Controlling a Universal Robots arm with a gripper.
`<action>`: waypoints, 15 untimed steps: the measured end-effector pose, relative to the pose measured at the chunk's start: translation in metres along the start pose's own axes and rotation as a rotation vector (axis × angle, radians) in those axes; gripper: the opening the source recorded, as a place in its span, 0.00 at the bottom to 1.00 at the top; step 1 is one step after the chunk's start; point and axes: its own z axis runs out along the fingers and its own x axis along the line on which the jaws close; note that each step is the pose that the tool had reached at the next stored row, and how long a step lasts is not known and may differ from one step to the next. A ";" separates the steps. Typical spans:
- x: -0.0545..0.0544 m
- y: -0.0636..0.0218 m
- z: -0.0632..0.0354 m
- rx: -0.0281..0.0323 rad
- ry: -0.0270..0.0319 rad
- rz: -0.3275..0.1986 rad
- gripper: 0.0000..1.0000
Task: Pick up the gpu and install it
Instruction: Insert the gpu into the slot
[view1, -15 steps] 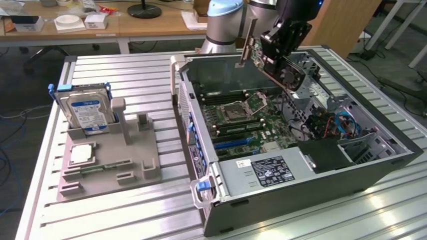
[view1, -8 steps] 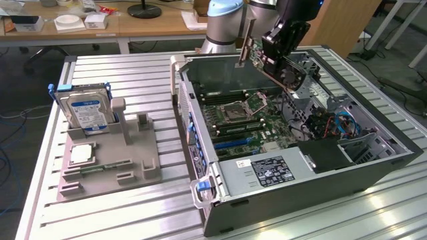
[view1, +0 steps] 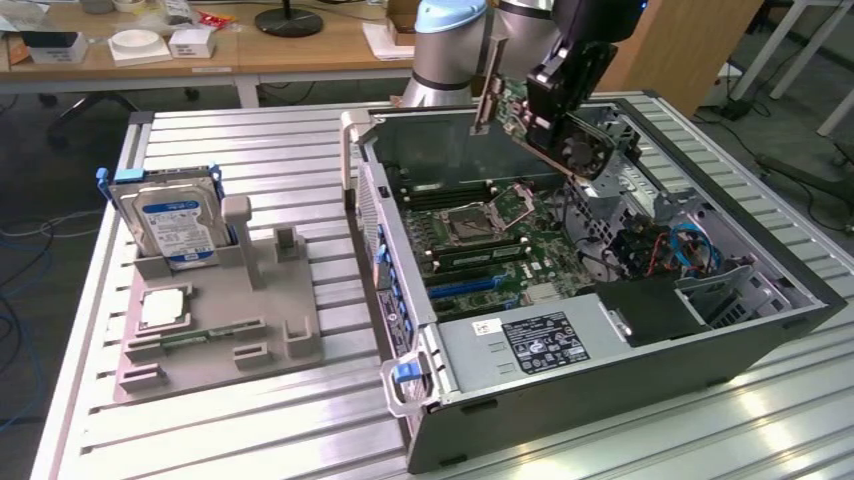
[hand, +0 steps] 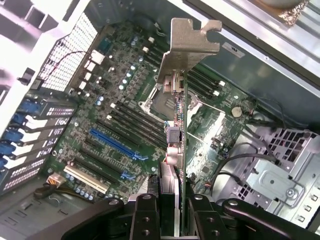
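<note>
Pickup looks done: our gripper (hand: 172, 212) is clamped on the gpu (hand: 186, 47), which we hold tilted in the air above the open computer case (view1: 627, 385), over its motherboard (view1: 487, 255). Installing is left: the card sits in no slot yet.

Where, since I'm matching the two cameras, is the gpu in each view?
Exterior view: the gpu hangs tilted in the pincer, above the far end of the open case.
Wrist view: the gpu is seen edge-on in the pincer, its bracket over the motherboard.
Shared landmark: the long blue slot on the motherboard.
</note>
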 end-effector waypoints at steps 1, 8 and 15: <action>0.000 0.0000 0.0000 -0.0003 0.0002 -0.009 0.27; 0.000 -0.0001 0.0000 -0.0019 0.0022 -0.072 0.27; 0.000 -0.0001 0.0000 -0.0036 0.0041 -0.137 0.27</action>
